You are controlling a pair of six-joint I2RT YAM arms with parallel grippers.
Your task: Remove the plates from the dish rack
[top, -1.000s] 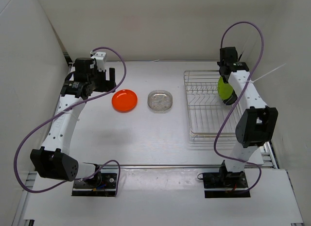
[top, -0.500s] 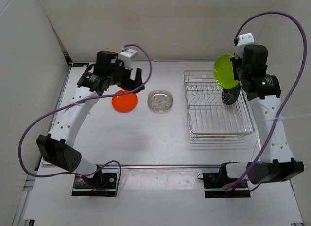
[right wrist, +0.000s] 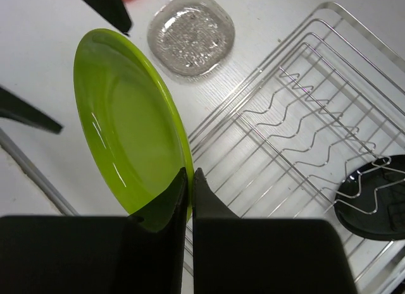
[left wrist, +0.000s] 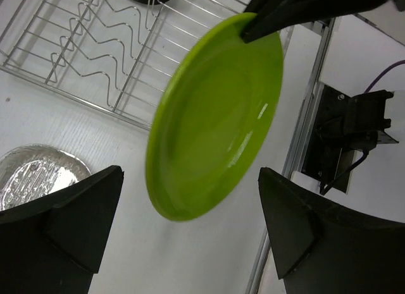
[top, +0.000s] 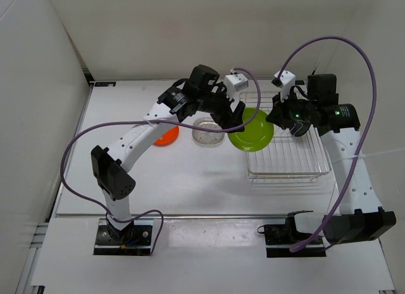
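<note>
My right end effector (right wrist: 187, 183) was pinched shut on the rim of the yellow-green plate (top: 252, 129). The plate hung tilted in the air over the left edge of the dish rack (top: 288, 162), clear of its wires. My left end effector (left wrist: 190, 202) stood wide open just left of the rack, one finger on either side of the plate's lower edge and touching nothing. I read this as a handover about to be made.

The hold was the weak point. I had only a thin nip on the rim, with nearly the whole plate hanging beyond it. Smooth plastic like that could pivot or slide out if I swung it, or if my left fingers bumped it on the way in.

Timing was the next risk. If my right end effector let go before the left had a firm bite, the plate would drop onto the rack's left rail or the tabletop (top: 190, 180) and might roll. It could also land on the clear plate (top: 209, 131), which lay flat just left of the rack. The orange plate (top: 166, 137) lay farther left of the rack, partly under my left arm.

My two wrists were crowded together at the rack's left side, so a careless approach could knock them against each other. The black plate (right wrist: 370, 199) sat in the wires toward the rack's right side, not yet unloaded.
</note>
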